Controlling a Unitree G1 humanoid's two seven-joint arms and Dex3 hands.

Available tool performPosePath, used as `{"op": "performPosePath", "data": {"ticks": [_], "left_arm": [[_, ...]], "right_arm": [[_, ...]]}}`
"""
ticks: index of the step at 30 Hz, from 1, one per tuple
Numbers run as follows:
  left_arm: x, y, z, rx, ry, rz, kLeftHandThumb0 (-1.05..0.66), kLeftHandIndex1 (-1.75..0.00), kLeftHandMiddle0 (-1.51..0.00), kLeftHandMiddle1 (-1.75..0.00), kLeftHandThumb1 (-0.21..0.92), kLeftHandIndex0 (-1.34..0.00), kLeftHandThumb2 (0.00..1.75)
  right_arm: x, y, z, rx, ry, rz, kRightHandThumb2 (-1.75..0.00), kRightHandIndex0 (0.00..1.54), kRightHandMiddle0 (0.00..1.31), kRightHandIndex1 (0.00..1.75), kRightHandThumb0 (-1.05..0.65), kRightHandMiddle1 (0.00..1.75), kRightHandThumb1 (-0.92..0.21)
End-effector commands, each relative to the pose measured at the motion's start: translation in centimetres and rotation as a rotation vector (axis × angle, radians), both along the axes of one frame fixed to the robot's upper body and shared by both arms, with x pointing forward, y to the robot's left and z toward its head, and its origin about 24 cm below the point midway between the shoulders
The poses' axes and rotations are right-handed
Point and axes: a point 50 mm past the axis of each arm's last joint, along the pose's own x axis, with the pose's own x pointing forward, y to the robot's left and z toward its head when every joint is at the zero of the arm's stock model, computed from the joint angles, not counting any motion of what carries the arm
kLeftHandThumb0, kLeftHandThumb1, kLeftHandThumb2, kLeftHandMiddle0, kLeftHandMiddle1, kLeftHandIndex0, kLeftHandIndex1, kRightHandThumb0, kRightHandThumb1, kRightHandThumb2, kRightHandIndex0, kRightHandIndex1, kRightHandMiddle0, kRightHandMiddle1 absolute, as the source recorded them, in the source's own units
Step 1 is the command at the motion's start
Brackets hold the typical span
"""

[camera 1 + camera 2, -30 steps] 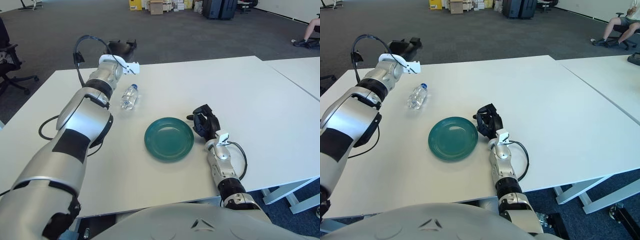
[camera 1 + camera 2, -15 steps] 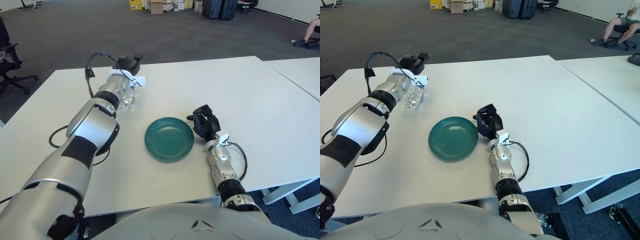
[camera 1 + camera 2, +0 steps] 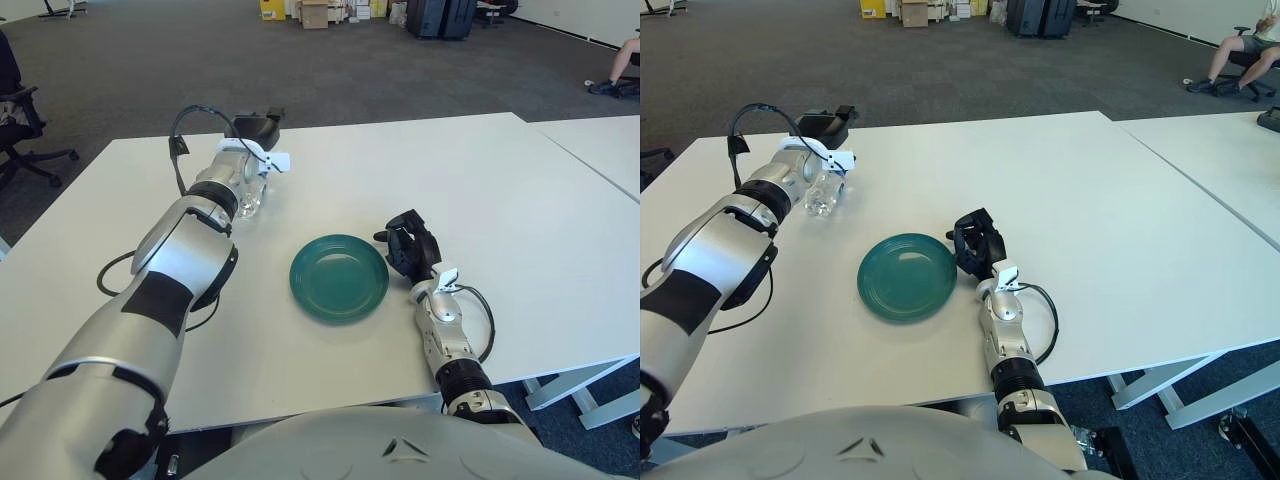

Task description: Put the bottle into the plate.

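Since a second ago your left arm has swung in over the bottle (image 3: 824,193), which then lay in plain view beside it; over the last half second nothing has shifted. Your left hand (image 3: 255,126) shows as a dark shape past the bottle's far end, and you cannot tell from either view how its fingers are set or whether they touch the bottle. The wrist covers most of the bottle; only part of the clear body shows, lying on the table (image 3: 480,180) well apart from the green plate (image 3: 339,277), which holds nothing. Your right hand (image 3: 408,245) sits just right of the plate, fingers curled with nothing in them. Grey carpet, stacked boxes (image 3: 312,12) and a seated person (image 3: 1245,45), cut off at the frame edge, lie beyond.
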Motion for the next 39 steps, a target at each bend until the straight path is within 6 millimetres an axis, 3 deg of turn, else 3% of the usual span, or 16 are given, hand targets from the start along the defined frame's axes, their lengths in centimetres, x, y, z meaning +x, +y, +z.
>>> {"op": "performPosePath", "data": {"ticks": [1, 13, 19, 23, 28, 39], "left_arm": [[-1.0, 0.1, -2.6, -0.039, 0.085, 0.029, -0.53, -0.60, -0.33, -0.24, 0.67, 0.00, 0.67], [-2.8, 0.7, -6.1, -0.068, 0.186, 0.104, -0.55, -0.64, -0.25, -0.48, 0.73, 0.00, 0.59], [-3.6, 1.4, -7.4, -0.061, 0.227, 0.162, -0.60, -0.69, -0.22, -0.51, 0.75, 0.00, 0.59], [-4.0, 1.6, -8.0, -0.069, 0.250, 0.184, -0.62, -0.69, -0.21, -0.44, 0.79, 0.00, 0.55], [-4.6, 1.6, -8.9, -0.093, 0.276, 0.208, -0.63, -0.61, -0.25, -0.23, 0.87, 0.00, 0.49], [-5.3, 1.4, -10.1, -0.118, 0.333, 0.203, -0.64, -0.38, -0.14, -0.08, 0.92, 0.00, 0.48]], "right_arm": [[-1.7, 0.0, -2.5, 0.023, 0.139, -0.007, -0.75, 0.39, 0.32, 1.22, -0.37, 1.72, -0.74], [-2.0, -0.6, -2.9, 0.022, 0.153, -0.008, -0.73, 0.40, 0.32, 1.21, -0.37, 1.71, -0.75], [-2.5, -1.2, -3.2, 0.029, 0.154, -0.019, -0.73, 0.40, 0.33, 1.21, -0.37, 1.70, -0.75], [-2.7, -1.4, -3.2, 0.035, 0.151, -0.032, -0.73, 0.41, 0.33, 1.21, -0.37, 1.70, -0.75], [-2.8, -1.5, -3.2, 0.018, 0.152, -0.051, -0.73, 0.43, 0.33, 1.18, -0.37, 1.71, -0.74], [-3.1, -1.5, -3.1, -0.010, 0.153, -0.053, -0.74, 0.45, 0.32, 1.17, -0.37, 1.72, -0.74]]}}
